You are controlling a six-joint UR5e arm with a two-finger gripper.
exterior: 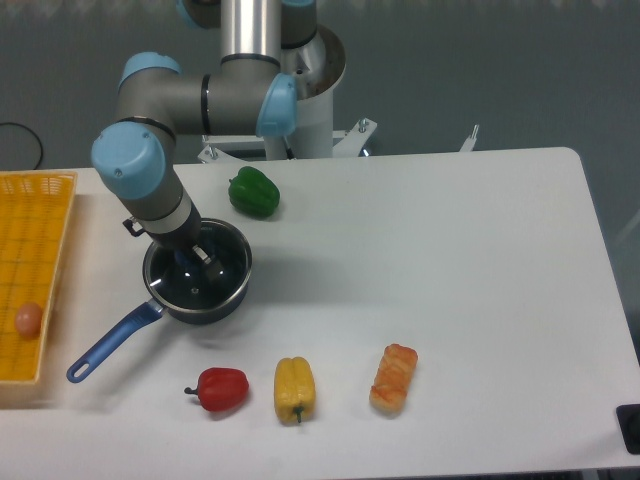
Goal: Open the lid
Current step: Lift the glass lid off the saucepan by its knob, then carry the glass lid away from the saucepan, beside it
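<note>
The lid point(215, 285), a clear glass disc with a metal rim, lies flat on the dark blue saucepan point(197, 312) at the left of the table. My gripper point(194, 261) reaches down onto the lid's centre. Its fingers point(207, 257) stand on either side of the blue knob point(189, 264), which shows only partly between them. I cannot tell whether the fingers press on the knob. The pan's blue handle point(108, 346) points to the front left.
A green pepper point(253, 192) lies just behind the pan. A red pepper point(221, 388), a yellow pepper point(294, 389) and a bread roll point(394, 378) lie in a row at the front. A yellow basket point(45, 215) holding an egg point(29, 319) stands at the left edge.
</note>
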